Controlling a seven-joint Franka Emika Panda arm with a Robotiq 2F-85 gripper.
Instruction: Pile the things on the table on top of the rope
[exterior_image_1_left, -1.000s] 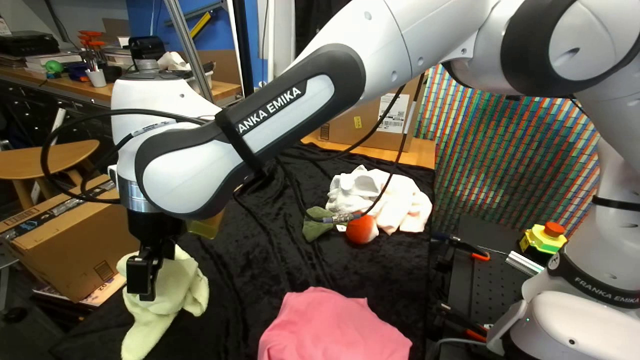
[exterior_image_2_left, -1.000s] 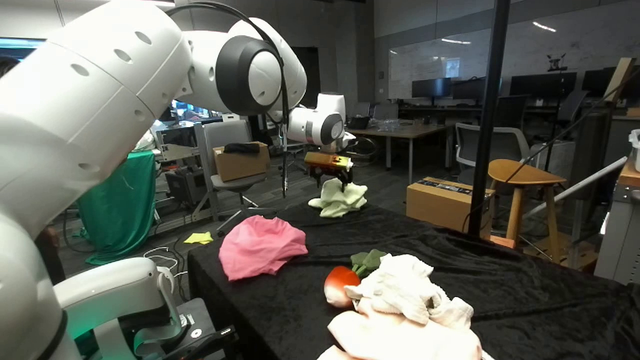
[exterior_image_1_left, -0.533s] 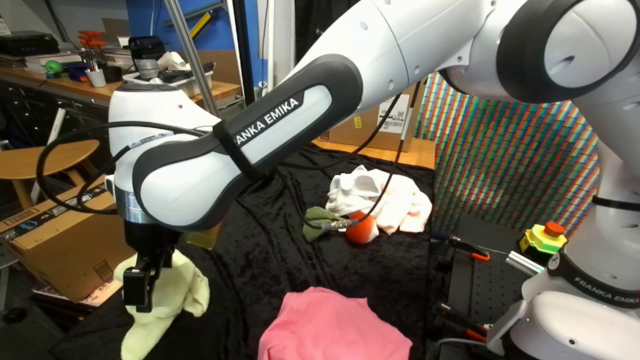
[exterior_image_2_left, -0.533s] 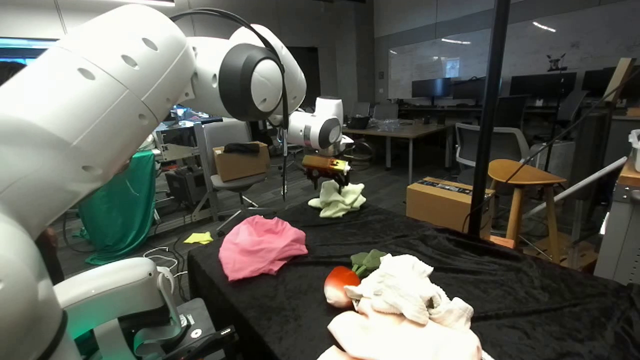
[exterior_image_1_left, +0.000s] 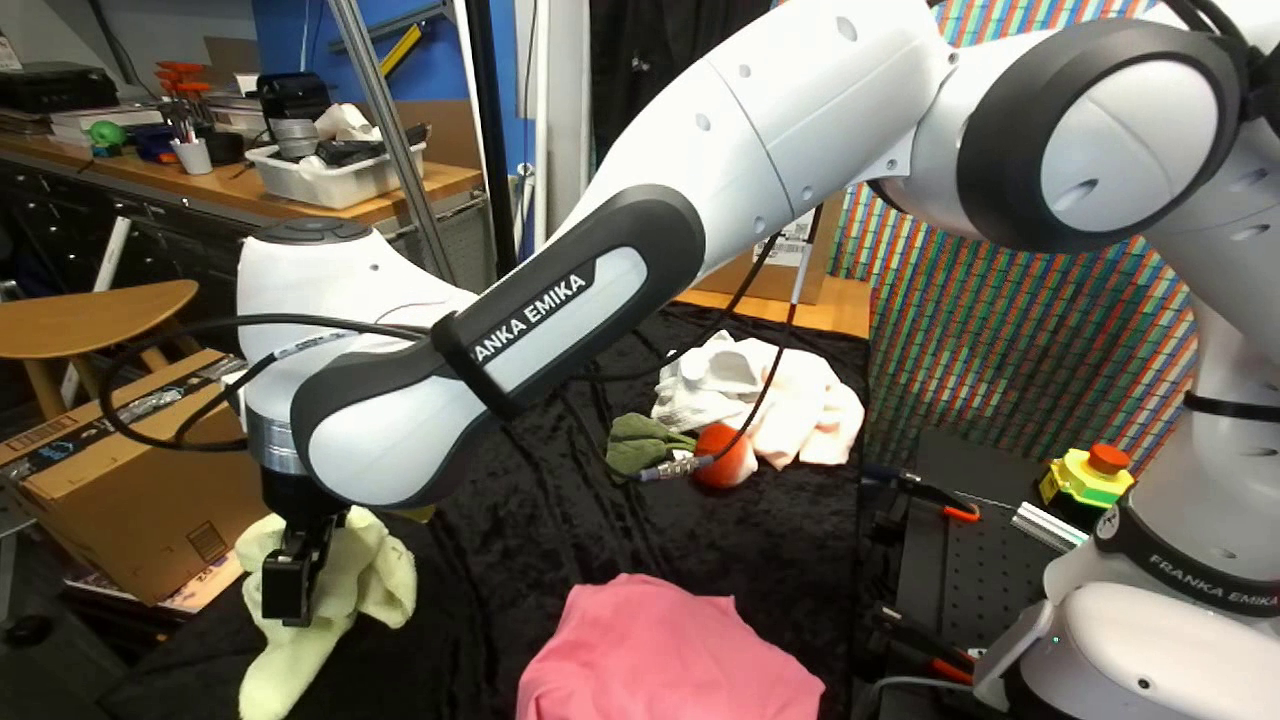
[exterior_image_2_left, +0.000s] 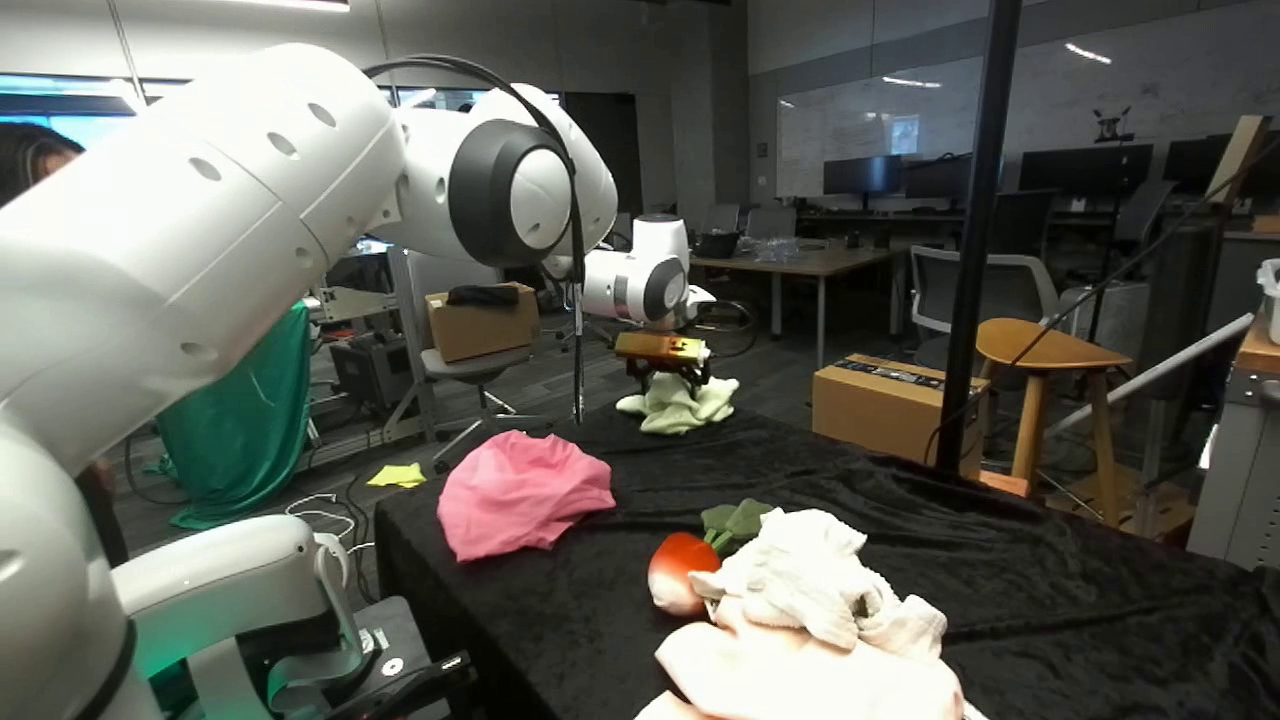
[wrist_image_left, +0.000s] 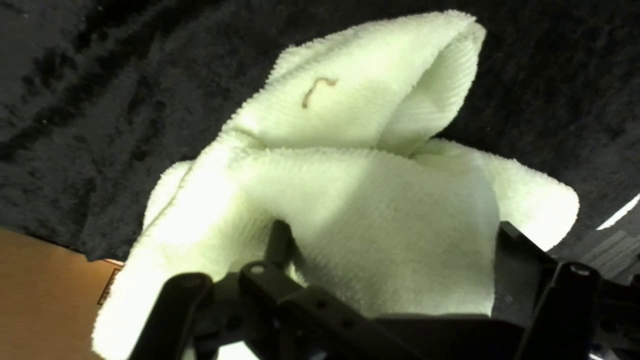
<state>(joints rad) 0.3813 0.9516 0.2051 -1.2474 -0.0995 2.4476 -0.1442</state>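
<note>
Pale green cloth (wrist_image_left: 350, 200) beneath parted fingers (wrist_image_left: 279, 242), white bin (exterior_image_1_left: 325, 187) on workbench (exterior_image_1_left: 452, 180), black and grey things (exterior_image_1_left: 350, 152) inside

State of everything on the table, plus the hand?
Fuzzy pale green cloth: rumpled, partly folded over
Hand: open, straddling part of that cloth
Pink cloth: bunched into a mound
Plush radish: lying on its side
Peach cloth: rumpled, partly covered
White cloth: crumpled, partly over the peach cloth
Black tablecloth: wrinkled
</note>
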